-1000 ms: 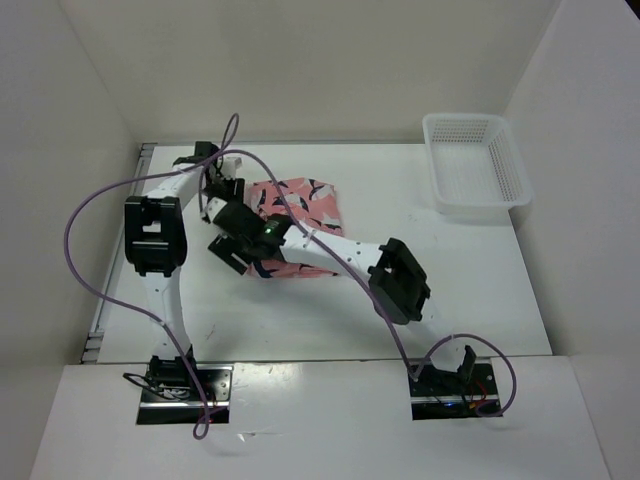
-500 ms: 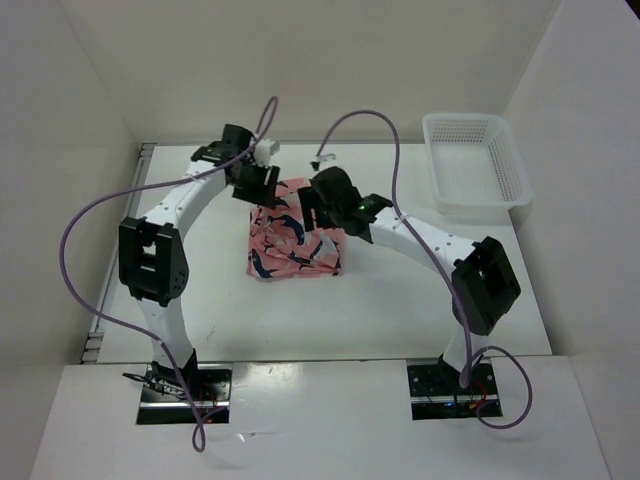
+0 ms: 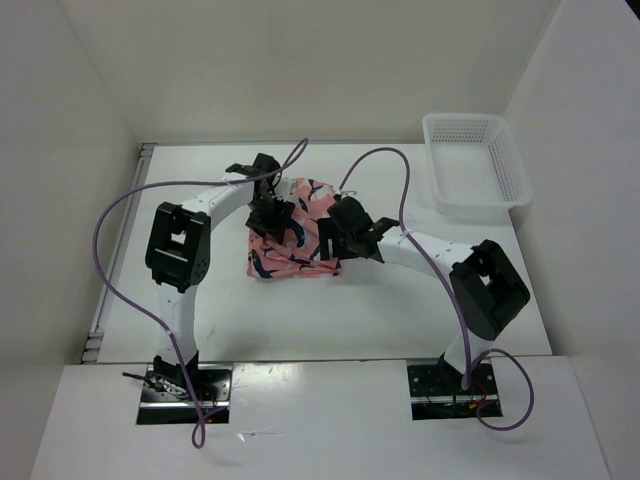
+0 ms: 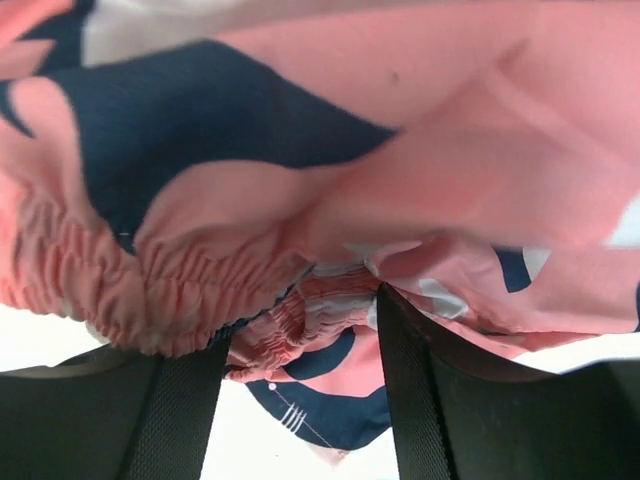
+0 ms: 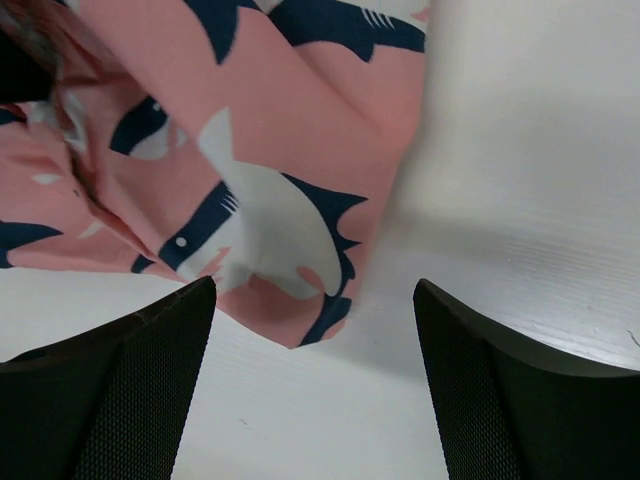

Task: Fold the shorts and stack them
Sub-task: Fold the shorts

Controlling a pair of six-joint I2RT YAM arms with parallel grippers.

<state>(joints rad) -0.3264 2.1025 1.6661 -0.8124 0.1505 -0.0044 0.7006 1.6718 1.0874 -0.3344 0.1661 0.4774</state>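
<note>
The salmon-pink shark-print fabric shorts lie half-folded between both arms. The left pincer straddles the bunched waistband, though I cannot tell if it pinches. The right pincer, spread wide, has the loose corner just ahead.

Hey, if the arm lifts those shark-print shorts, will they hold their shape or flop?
Probably flop: the shorts lie rumpled and folded over themselves. The elastic waistband bunches up inside the left end effector, so they likely squash and sag. Thin cloth, probably light.
</note>
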